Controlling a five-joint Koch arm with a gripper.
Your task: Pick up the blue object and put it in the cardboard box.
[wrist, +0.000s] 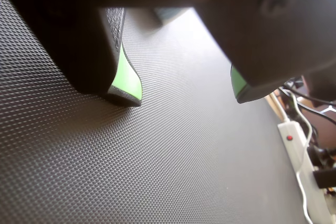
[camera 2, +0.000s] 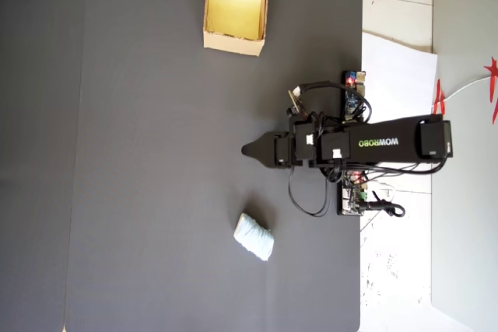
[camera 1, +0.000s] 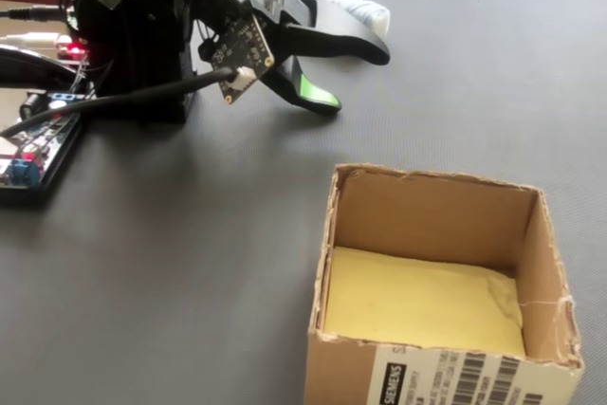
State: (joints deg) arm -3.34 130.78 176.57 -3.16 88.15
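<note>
The blue object (camera 2: pixel 254 236), a small pale block, lies on the black mat, off to one side of the arm in the overhead view. In the fixed view the blue object (camera 1: pixel 358 5) peeks out behind the upper jaw. The cardboard box (camera 2: pixel 233 41) stands upright at the mat's top edge, and its wall (camera 1: pixel 432 211) fills the fixed view's front right with nothing inside. My gripper (wrist: pixel 185 95) hangs low over the mat, open, green pads apart with bare mat between them. The gripper (camera 1: pixel 353 77) points out over the mat, and from overhead the gripper (camera 2: pixel 250 149) lies between block and box.
A white power strip (wrist: pixel 296 150) with cables lies past the mat's edge. Circuit boards (camera 2: pixel 354 91) and wires sit beside the arm's base (camera 1: pixel 123 54). White paper (camera 2: pixel 397 75) lies under the base.
</note>
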